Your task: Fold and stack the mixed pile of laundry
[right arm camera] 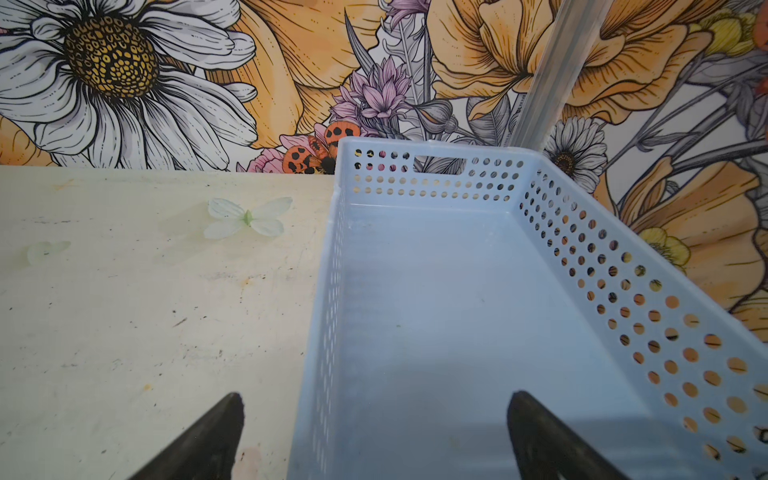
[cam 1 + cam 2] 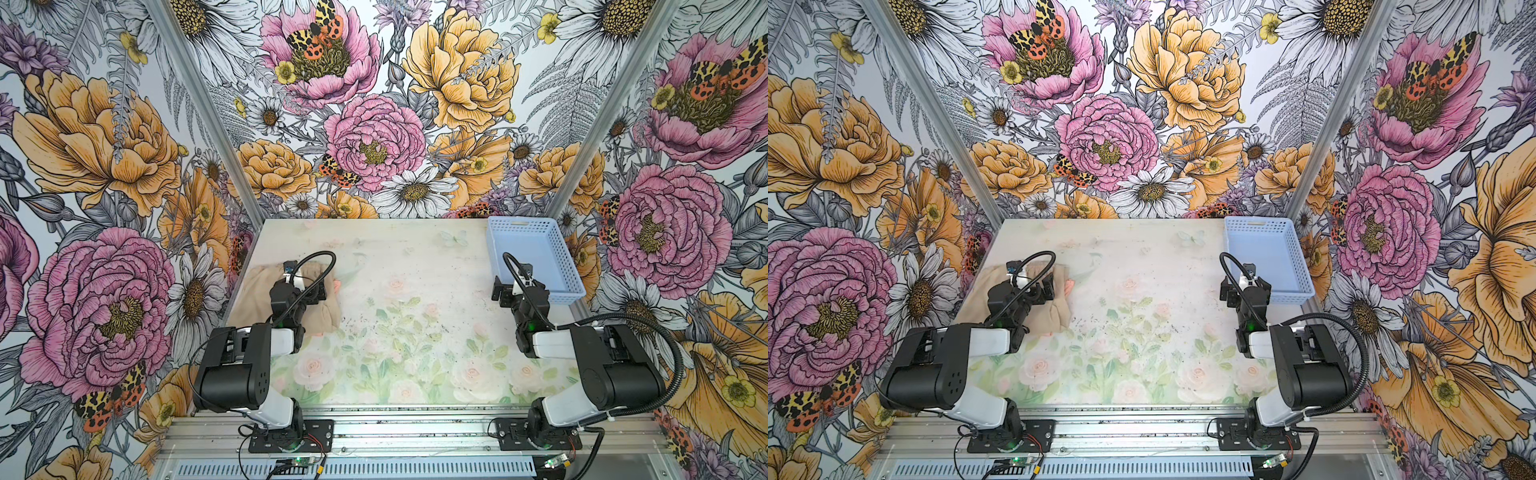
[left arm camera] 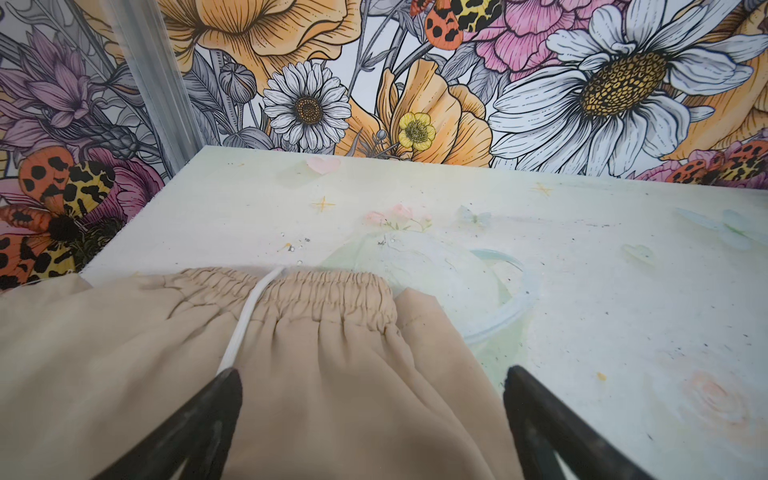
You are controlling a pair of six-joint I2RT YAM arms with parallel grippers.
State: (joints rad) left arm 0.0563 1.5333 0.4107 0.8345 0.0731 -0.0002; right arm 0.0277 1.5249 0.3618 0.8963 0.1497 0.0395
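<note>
The mixed laundry pile lies at the table's left edge. Beige shorts (image 2: 253, 299) (image 2: 976, 297) are on top, and only a small peach-pink bit of the T-shirt (image 2: 336, 285) (image 2: 1069, 286) pokes out at their right side. My left gripper (image 2: 309, 291) (image 2: 1038, 293) (image 3: 372, 374) hovers open over the shorts (image 3: 124, 353), holding nothing; their gathered waistband (image 3: 324, 291) and white drawstring (image 3: 249, 320) lie just ahead of the fingers. My right gripper (image 2: 517, 286) (image 2: 1244, 289) (image 1: 376, 397) stands open and empty at the near left corner of the basket.
A light blue perforated basket (image 2: 519, 226) (image 2: 1258, 226) (image 1: 436, 174) stands empty at the table's back right corner. The floral-print table (image 2: 415, 270) is walled by flowered panels on three sides, and metal rails carry both arm bases along the front.
</note>
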